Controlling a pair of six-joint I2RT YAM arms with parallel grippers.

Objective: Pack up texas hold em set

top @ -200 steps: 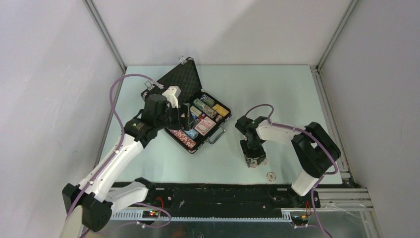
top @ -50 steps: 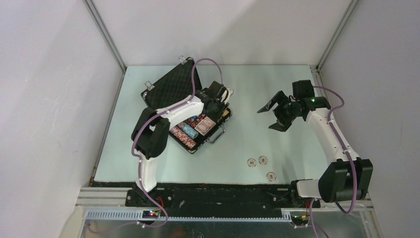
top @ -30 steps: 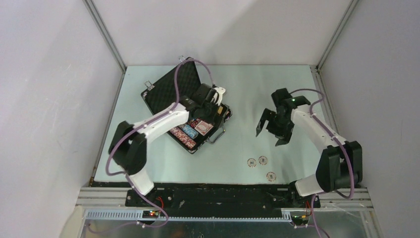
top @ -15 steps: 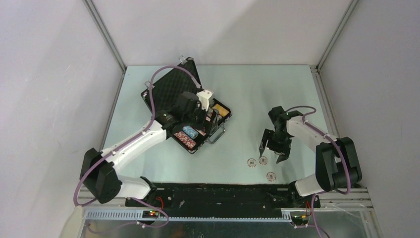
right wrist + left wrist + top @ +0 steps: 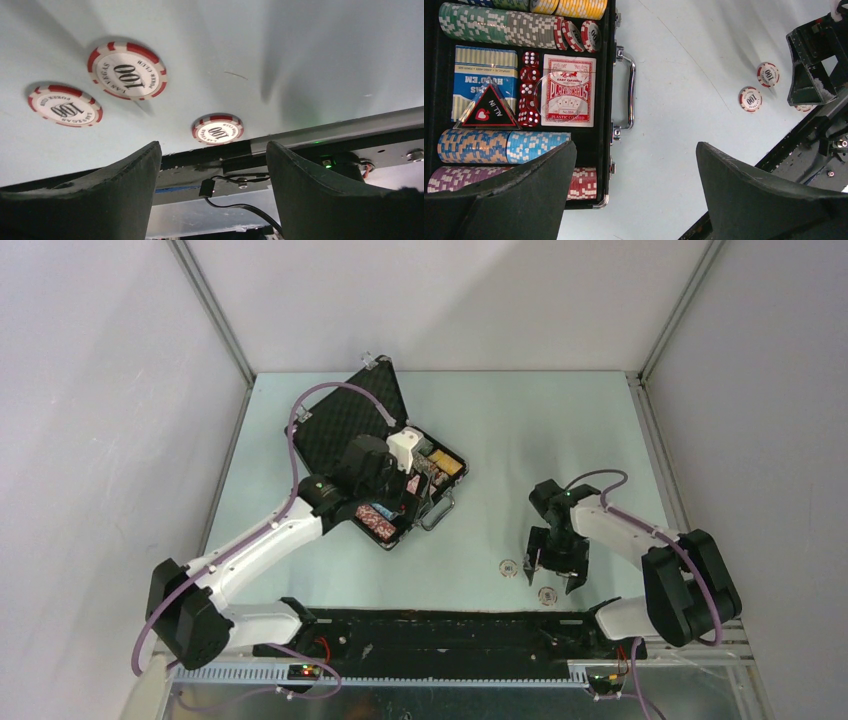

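JT: Right arm (image 5: 620,525) has come back down to the near edge of the desk. The right gripper (image 5: 212,150) now hangs low over the three loose chips (image 5: 126,71). Left arm (image 5: 270,535) has pulled back from the far end of the case (image 5: 352,408).

MK: Where does the set stand?

JT: The case is open, left of centre on the desk, lid up. Its trays look nearly full: chip rows (image 5: 499,30), two card decks, red dice (image 5: 528,95). The three loose chips lie flat, well apart from it, near the front edge.

MK: Jaws?

JT: Both pairs stand apart with nothing between them. The left gripper (image 5: 636,147) hovers over the handle (image 5: 631,87) side of the case.

MK: Handling?

JT: Judgement only. The chips look like hard, thin, light discs, flat on a smooth top, so they are likely to skid. Pinch across the rim, one at a time. The loaded case should be stiff and heavy. Shut it by the lid's free edge and lift it by the handle.

MK: Legible text?

JT: On the loose chips: "100", "LAS VEGAS", "POKER CLUB". On the red deck (image 5: 569,90): "PLAYING CARDS", "PLASTIC COATED". On the blue deck (image 5: 484,75): "HOLD'EM", upside down. On the triangular marker (image 5: 489,107): "ALL IN".
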